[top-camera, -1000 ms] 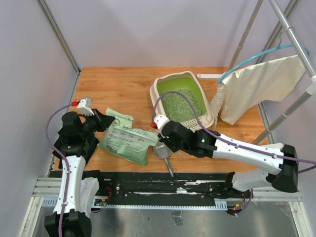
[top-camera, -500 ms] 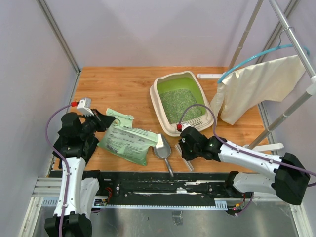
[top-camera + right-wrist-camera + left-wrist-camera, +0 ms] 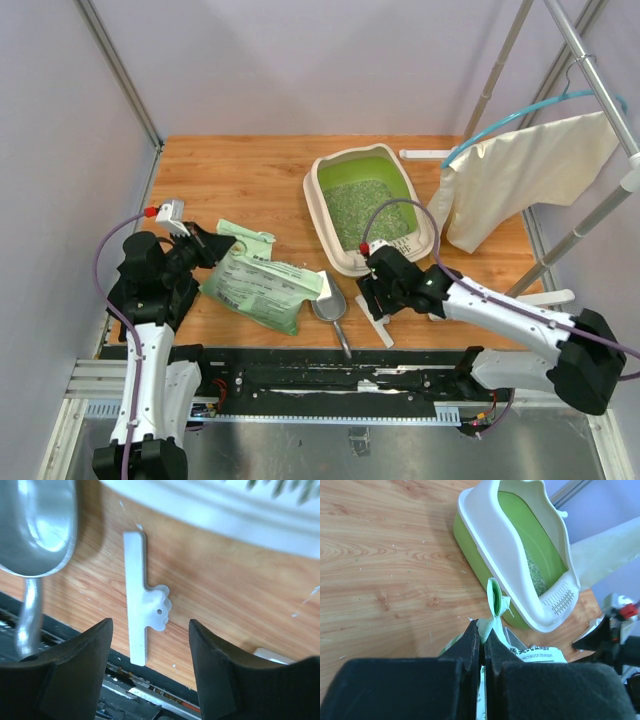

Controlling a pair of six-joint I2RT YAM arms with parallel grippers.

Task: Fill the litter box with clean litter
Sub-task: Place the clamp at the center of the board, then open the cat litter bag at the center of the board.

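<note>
The cream-white litter box (image 3: 325, 215) with its green inside stands at the middle right of the table, with clean litter (image 3: 372, 212) spread over its floor. In the left wrist view the litter box (image 3: 485, 527) and clean litter (image 3: 535, 575) lie beyond the fingers. My left gripper (image 3: 207, 243) (image 3: 481, 630) is shut on the top flap of the light green bag (image 3: 262, 285) (image 3: 495, 600), which lies flat. My right gripper (image 3: 374, 300) (image 3: 150, 627) hangs open just above a white clip (image 3: 379, 326) (image 3: 141, 615) on the wood, touching nothing. The silver scoop (image 3: 331, 303) (image 3: 40, 525) rests beside the bag.
A cream cloth bag (image 3: 520, 175) hangs from a metal rack at the right. A white stick (image 3: 425, 155) lies behind the litter box. The black rail (image 3: 330, 375) runs along the table's near edge, just below the clip. Grey walls close off the left and back.
My right gripper carried the white clip right and down, laid it on the table and opened its jaws. The left gripper and the bag have barely moved.
</note>
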